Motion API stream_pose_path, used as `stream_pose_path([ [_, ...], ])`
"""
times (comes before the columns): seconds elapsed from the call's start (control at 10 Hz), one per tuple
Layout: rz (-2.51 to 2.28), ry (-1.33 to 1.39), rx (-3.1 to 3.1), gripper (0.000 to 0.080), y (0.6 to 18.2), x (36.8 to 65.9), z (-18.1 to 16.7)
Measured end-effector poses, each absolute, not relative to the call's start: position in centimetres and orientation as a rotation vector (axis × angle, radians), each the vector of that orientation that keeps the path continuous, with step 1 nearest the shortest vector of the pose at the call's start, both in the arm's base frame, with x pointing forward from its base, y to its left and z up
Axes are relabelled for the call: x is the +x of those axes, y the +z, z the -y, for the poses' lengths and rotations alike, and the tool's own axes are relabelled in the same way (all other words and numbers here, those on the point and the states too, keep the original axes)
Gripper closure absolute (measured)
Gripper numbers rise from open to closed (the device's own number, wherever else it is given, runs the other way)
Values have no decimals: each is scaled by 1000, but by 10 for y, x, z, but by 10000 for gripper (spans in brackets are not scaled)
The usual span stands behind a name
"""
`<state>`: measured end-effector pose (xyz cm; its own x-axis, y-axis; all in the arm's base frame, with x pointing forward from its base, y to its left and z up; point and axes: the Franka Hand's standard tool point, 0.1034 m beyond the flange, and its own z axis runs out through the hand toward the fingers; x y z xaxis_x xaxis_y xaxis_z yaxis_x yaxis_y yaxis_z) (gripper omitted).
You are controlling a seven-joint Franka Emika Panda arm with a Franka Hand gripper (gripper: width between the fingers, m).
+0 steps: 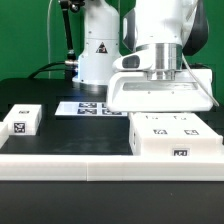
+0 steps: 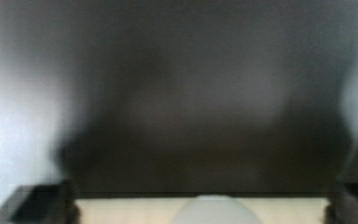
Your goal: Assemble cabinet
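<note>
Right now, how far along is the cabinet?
Barely begun. Done: nothing joined yet; the big white box and the small block lie apart. In hand: the tool is open low behind the box, gripping nothing that I can see. Left: fitting all panels.

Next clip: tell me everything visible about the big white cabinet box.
The big white box looks like smooth white plastic, a low rectangular block lying flat on the black table at the exterior view's right, just behind the white front rail. Small black-and-white tags mark its top and front faces. The gripper is right behind it, jaws apart; contact cannot be told.
</note>
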<state>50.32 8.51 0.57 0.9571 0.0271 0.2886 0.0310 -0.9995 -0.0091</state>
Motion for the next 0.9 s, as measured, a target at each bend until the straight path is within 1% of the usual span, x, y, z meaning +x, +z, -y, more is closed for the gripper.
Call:
stream_pose_path([
  [0.1,49,-456,-3095,263,6,503,-85],
  [0.2,58,-456,-3096,263,6,503,-84],
  [0.3,68,-456,-3097,445,6,503,-84],
  [0.4,70,-455,-3097,591,5,503,-84],
  [0.5,70,-452,-3097,591,5,502,-84],
  [0.6,71,-451,-3097,752,5,502,-84],
  [0.7,71,-451,-3098,752,5,502,-84],
  [0.8,71,-450,-3098,789,5,502,-84],
  [0.9,71,-450,-3098,789,5,502,-84],
])
